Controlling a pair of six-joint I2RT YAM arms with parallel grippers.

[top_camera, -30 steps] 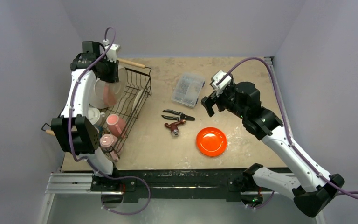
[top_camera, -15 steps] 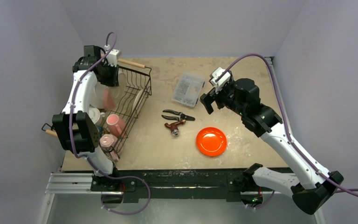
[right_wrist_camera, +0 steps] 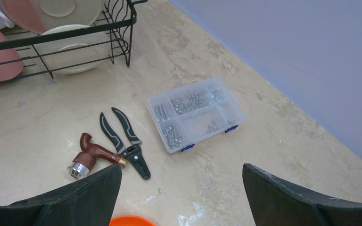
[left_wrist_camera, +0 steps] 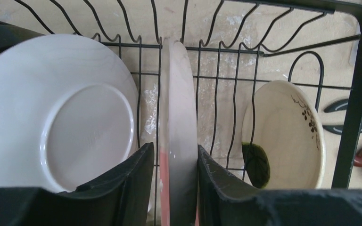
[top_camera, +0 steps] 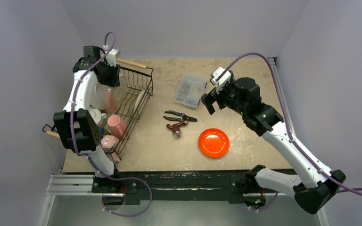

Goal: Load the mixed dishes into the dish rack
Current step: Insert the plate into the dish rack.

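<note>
The dish rack sits at the left side of the counter, partly under the left arm; the left tool reaches down into its far end, one finger on each side of a pink-and-cream plate that stands on edge in a wire slot; the fingers lie close along the plate, but I cannot tell whether they press it or merely flank it. A white plate leans just beside it, underside showing, and on the other side a cream dish with a dark brown pattern rests against the rack's end wall; two pink mugs lie in the near end of the rack. The right tool hangs over the middle of the counter, fingers spread wide and holding nothing; below it lie a clear box, black pliers and a red-brown nozzle; the orange plate lies flat on the counter, well apart from the rack.
</note>
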